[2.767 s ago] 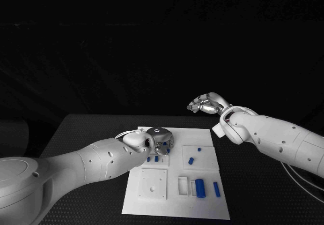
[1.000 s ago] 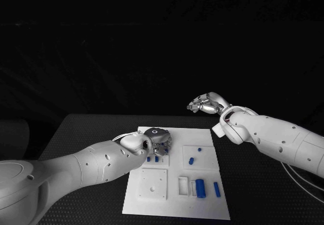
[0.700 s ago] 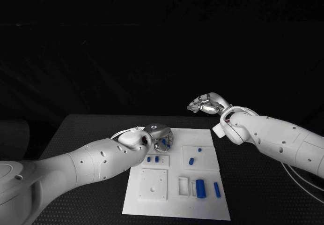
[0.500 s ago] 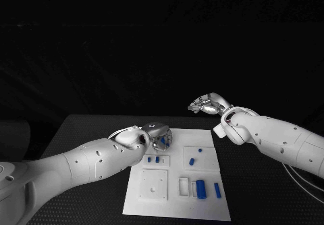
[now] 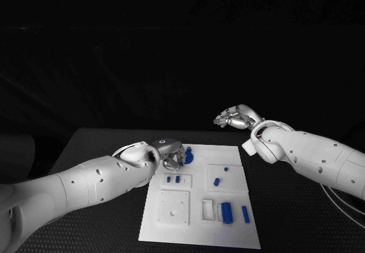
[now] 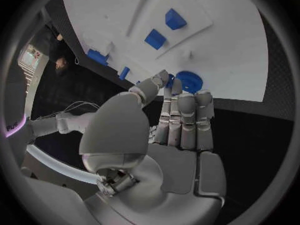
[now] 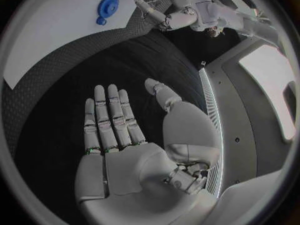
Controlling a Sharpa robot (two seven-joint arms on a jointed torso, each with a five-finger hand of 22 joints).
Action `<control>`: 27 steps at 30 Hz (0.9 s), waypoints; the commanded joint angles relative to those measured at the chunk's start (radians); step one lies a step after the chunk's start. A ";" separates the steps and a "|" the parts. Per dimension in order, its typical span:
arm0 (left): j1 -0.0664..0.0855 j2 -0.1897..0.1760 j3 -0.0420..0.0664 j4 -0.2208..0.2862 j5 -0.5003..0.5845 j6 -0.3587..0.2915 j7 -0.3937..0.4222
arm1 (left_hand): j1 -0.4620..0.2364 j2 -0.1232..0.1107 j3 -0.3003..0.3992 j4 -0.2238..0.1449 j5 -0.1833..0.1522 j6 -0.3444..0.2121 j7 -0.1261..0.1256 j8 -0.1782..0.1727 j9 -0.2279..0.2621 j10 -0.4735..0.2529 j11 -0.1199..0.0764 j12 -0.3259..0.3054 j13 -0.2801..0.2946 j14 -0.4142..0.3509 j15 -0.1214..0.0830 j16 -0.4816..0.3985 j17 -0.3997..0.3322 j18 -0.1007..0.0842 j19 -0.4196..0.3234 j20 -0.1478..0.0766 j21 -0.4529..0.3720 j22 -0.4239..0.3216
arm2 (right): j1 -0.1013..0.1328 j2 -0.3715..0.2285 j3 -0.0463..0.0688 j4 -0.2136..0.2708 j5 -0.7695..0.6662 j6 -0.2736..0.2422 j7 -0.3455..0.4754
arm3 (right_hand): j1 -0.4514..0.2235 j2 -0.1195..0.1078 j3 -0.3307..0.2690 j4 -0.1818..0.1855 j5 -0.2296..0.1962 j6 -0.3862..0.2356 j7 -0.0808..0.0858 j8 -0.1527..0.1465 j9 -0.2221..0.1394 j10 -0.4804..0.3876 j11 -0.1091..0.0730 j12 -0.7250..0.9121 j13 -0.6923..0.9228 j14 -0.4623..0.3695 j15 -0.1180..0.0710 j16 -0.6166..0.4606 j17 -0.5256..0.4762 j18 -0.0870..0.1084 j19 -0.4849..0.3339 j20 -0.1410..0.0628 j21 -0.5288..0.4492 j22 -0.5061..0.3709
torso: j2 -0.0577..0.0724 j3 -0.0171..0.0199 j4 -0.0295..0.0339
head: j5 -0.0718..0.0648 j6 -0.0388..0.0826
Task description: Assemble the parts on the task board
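The white task board (image 5: pixel 199 235) lies in the middle of the black table. A blue gear (image 5: pixel 188 156) lies flat on its far left part, also seen as the blue gear (image 6: pixel 188 81) and the blue gear (image 7: pixel 107 7). My left hand (image 5: pixel 170 153) hovers just left of the gear with its fingers closed on a small blue piece; the fingertips end beside the gear. My right hand (image 5: pixel 236 117) hangs raised beyond the board's far right corner, its palm flat and fingers apart (image 7: pixel 115 135), empty.
Two small blue pieces (image 5: pixel 173 179) stand in a small raised plate. Two more blue pieces (image 5: pixel 217 181) lie on the right plate. A blue cylinder (image 5: pixel 227 212) and a blue bar (image 5: pixel 244 213) sit near the front, beside a white square plate (image 5: pixel 173 206).
My left hand has drawn back to the left over the board's far part, uncovering the blue gear lying there. The right hand has stayed in place.
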 commanded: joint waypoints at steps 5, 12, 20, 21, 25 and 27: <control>-0.004 -0.006 0.000 -0.013 0.016 0.027 -0.002 | 0.001 0.011 0.007 0.000 0.005 0.006 0.001 0.006 0.001 0.030 0.007 0.004 0.021 0.004 -0.002 -0.003 -0.002 0.021 0.005 -0.038 0.003 0.011 | 0.000 0.001 0.000 0.002 -0.001 0.002 0.009 | -0.002 0.008 0.001 0.008 0.004 -0.005 0.002 -0.005 0.000 0.004 0.004 -0.004 0.000 -0.003 0.000 0.000 -0.001 0.016 -0.010 0.000 -0.002 0.022 | 0.001 -0.0007 -0.0011 | 0.003 -0.001; -0.008 -0.013 -0.001 -0.015 0.021 0.038 -0.006 | 0.000 0.013 0.008 0.001 0.006 0.005 0.001 0.006 0.000 0.030 0.007 0.003 0.021 0.003 -0.002 -0.005 -0.003 0.021 0.005 -0.039 0.002 0.011 | 0.000 0.001 0.000 0.001 -0.001 0.002 0.009 | -0.002 0.008 0.001 0.008 0.004 -0.005 0.002 -0.005 0.000 0.004 0.004 -0.004 0.000 -0.003 0.000 0.000 -0.001 0.016 -0.010 0.000 -0.002 0.022 | 0.001 0.0002 -0.0021 | 0.009 -0.002; -0.012 -0.019 -0.001 -0.024 0.020 0.043 -0.008 | 0.000 0.013 0.009 0.001 0.006 0.005 0.001 0.005 0.000 0.030 0.007 0.002 0.022 0.003 -0.002 -0.006 -0.003 0.020 0.005 -0.039 0.002 0.011 | 0.000 -0.001 0.000 0.001 -0.001 0.002 0.009 | -0.002 0.008 0.001 0.008 0.004 -0.005 0.002 -0.005 0.000 0.004 0.004 -0.004 0.000 -0.004 0.000 0.000 -0.001 0.016 -0.010 0.000 -0.002 0.022 | 0.001 0.0010 -0.0025 | 0.011 -0.002; -0.012 -0.019 -0.001 -0.024 0.020 0.043 -0.008 | 0.000 0.013 0.009 0.000 0.006 0.005 0.001 0.005 0.000 0.030 0.007 0.002 0.022 0.003 -0.002 -0.006 -0.003 0.020 0.005 -0.039 0.002 0.010 | 0.000 -0.001 0.000 0.001 -0.001 0.002 0.009 | -0.001 0.008 0.001 0.008 0.004 -0.005 0.002 -0.005 0.000 0.004 0.004 -0.004 0.000 -0.004 0.000 0.000 -0.001 0.016 -0.010 0.000 -0.002 0.022 | 0.001 0.0011 -0.0024 | 0.011 -0.002; -0.012 -0.020 -0.001 -0.027 0.020 0.045 -0.010 | 0.000 0.013 0.009 0.000 0.006 0.005 0.001 0.005 0.000 0.030 0.007 0.001 0.022 0.003 -0.002 -0.006 -0.004 0.020 0.005 -0.039 0.001 0.010 | 0.000 -0.001 0.000 0.001 -0.001 0.003 0.009 | -0.001 0.008 0.001 0.008 0.004 -0.005 0.002 -0.005 0.000 0.004 0.004 -0.004 0.000 -0.004 0.000 0.000 -0.001 0.016 -0.010 0.000 -0.002 0.022 | 0.001 0.0011 -0.0028 | 0.012 -0.003; -0.013 -0.020 -0.001 -0.028 0.018 0.046 -0.010 | 0.000 0.013 0.009 0.000 0.006 0.005 0.001 0.005 0.000 0.030 0.007 0.001 0.022 0.003 -0.002 -0.006 -0.004 0.020 0.004 -0.039 0.001 0.010 | 0.000 -0.001 0.000 0.001 -0.001 0.002 0.009 | -0.001 0.008 0.001 0.008 0.004 -0.005 0.002 -0.005 0.000 0.004 0.004 -0.004 0.000 -0.004 0.000 0.000 -0.001 0.016 -0.010 0.000 -0.002 0.022 | 0.001 0.0011 -0.0028 | 0.012 -0.003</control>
